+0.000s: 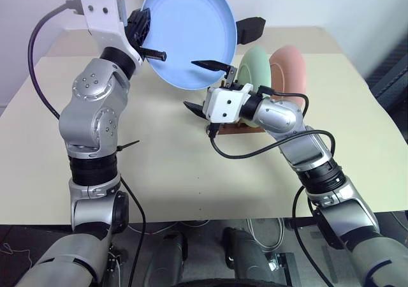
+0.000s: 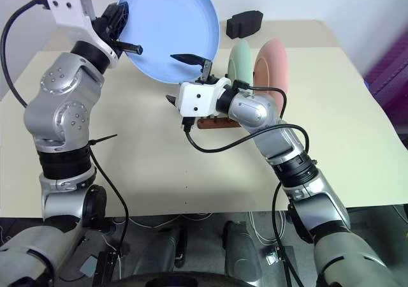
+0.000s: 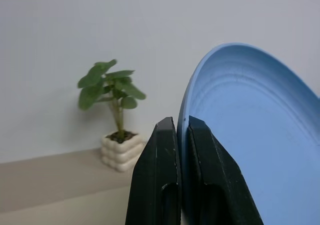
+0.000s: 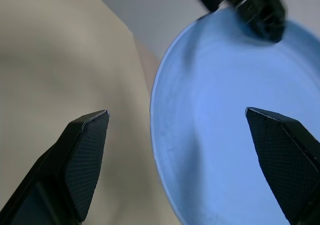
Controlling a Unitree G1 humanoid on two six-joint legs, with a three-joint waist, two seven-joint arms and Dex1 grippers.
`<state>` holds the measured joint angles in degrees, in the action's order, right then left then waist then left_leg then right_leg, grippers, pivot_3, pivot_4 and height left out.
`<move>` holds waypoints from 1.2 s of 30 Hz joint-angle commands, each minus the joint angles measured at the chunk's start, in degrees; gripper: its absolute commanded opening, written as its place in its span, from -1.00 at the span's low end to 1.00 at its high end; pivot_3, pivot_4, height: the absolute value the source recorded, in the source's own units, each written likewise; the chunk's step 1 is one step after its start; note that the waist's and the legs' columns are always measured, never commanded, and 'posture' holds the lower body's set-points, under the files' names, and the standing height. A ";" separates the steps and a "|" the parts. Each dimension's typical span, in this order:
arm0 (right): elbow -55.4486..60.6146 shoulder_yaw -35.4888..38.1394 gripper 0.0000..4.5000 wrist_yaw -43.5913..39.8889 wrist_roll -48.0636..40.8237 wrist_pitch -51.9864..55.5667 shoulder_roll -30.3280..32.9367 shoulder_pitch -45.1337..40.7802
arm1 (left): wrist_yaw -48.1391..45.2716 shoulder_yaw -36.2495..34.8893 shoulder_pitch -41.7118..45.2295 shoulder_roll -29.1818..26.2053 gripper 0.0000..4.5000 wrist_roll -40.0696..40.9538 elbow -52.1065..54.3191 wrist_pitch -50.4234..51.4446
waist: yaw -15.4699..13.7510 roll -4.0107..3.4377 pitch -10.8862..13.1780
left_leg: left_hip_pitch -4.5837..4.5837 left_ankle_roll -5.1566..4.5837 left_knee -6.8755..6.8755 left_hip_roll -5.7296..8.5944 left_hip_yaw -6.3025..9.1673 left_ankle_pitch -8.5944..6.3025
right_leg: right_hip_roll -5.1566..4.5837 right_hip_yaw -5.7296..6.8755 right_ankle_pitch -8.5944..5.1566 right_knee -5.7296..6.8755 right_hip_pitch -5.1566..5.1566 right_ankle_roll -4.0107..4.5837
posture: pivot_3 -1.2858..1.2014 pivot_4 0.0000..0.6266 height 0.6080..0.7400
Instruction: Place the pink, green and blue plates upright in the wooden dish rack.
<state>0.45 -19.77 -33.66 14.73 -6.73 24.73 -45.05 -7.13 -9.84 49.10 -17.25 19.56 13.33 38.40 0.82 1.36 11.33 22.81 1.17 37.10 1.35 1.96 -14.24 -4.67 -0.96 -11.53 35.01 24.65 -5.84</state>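
Cream desk (image 1: 166, 172). Blue plate (image 1: 188, 32) held high and tilted above it, left tool (image 1: 145, 39) clenched on its rim. Looks light, stiff, slick plastic; best taken at the rim. Green plate (image 1: 255, 67) and pink plate (image 1: 290, 70) stand in the wooden dish rack (image 2: 213, 122). Right tool (image 1: 204, 86) gapes wide, empty, just under the blue plate's lower edge.

**Blue plate up in the air, other two already racked**

The light blue plate (image 1: 188, 35) is tilted on edge well above the table, hollow side facing the camera. The mint green plate (image 1: 256, 67) and salmon pink plate (image 1: 290, 70) stand upright side by side in the dark wooden dish rack (image 2: 213, 122), mostly hidden.
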 commanded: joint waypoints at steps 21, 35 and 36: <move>-0.47 1.15 -1.00 1.60 4.11 -3.11 -0.84 -0.28 | -1.00 -6.40 1.80 2.85 0.08 10.00 4.51 -0.85 | 0.03 -0.01 0.00 | -0.01 0.00 0.01 0.00 0.01 0.00 | 0.01 -0.01 0.00 0.01 0.00 0.00 | 0.03 -0.52 0.94; 7.15 8.26 -1.00 1.17 -15.06 7.27 -11.76 -0.09 | -2.09 -13.94 -8.14 -9.71 0.98 3.90 -7.12 -12.99 | 0.29 -0.01 0.01 | -0.13 0.01 -0.05 -0.03 -0.02 0.01 | 0.06 -0.04 0.00 0.12 -0.02 0.01 | 0.03 -0.52 0.94; 8.63 9.16 -1.00 0.61 -18.00 9.83 -12.93 0.02 | -2.80 -13.51 -9.43 -10.47 0.98 3.44 -7.79 -13.29 | 0.15 -0.01 0.01 | -0.13 0.01 -0.05 -0.04 -0.01 0.01 | 0.06 -0.04 0.00 0.15 -0.02 0.01 | 0.03 -0.52 0.94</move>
<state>4.13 -13.18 -32.58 2.48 0.02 12.82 -44.34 -8.62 -24.22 39.82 -26.23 24.57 5.18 26.82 0.97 1.35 11.34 22.68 1.18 37.06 1.30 1.97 -14.23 -4.61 -0.99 -11.52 35.17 24.63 -5.83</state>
